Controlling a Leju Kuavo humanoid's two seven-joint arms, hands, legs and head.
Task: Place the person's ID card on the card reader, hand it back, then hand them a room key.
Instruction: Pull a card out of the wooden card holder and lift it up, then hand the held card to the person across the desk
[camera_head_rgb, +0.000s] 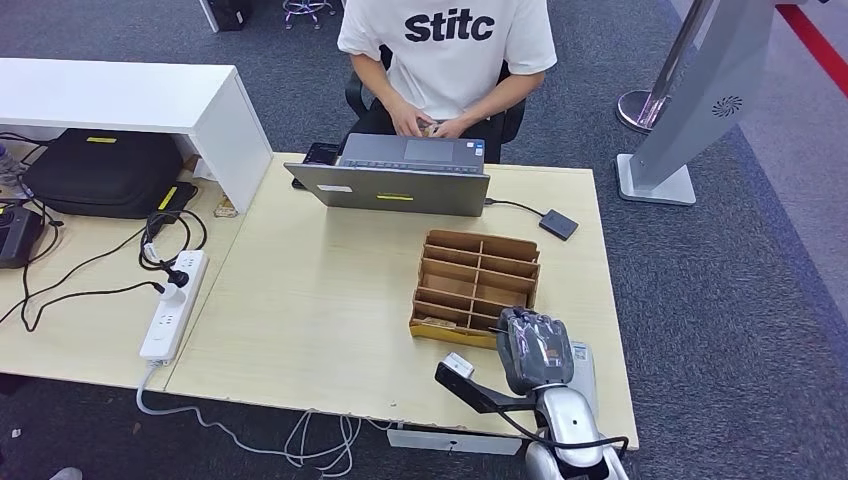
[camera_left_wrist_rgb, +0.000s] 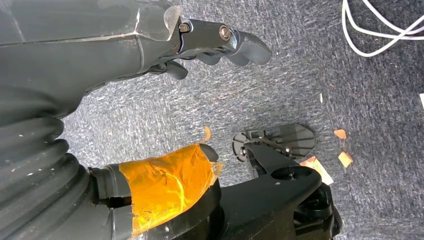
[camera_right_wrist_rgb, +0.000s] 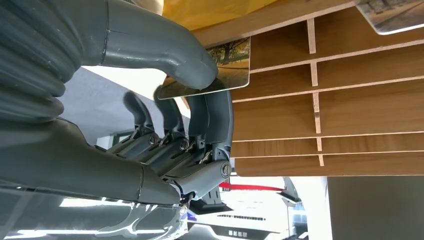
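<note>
The right hand (camera_head_rgb: 535, 348) pinches a card (camera_right_wrist_rgb: 227, 65) between thumb and fingers at the wooden organizer's (camera_head_rgb: 478, 285) near edge, by the table's (camera_head_rgb: 320, 300) front right corner, probably a room key being drawn out. The left hand (camera_left_wrist_rgb: 210, 47) hangs empty, fingers loosely apart.

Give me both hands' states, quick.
Left hand: open, holding nothing.
Right hand: pinching a card at the wooden organizer.
</note>
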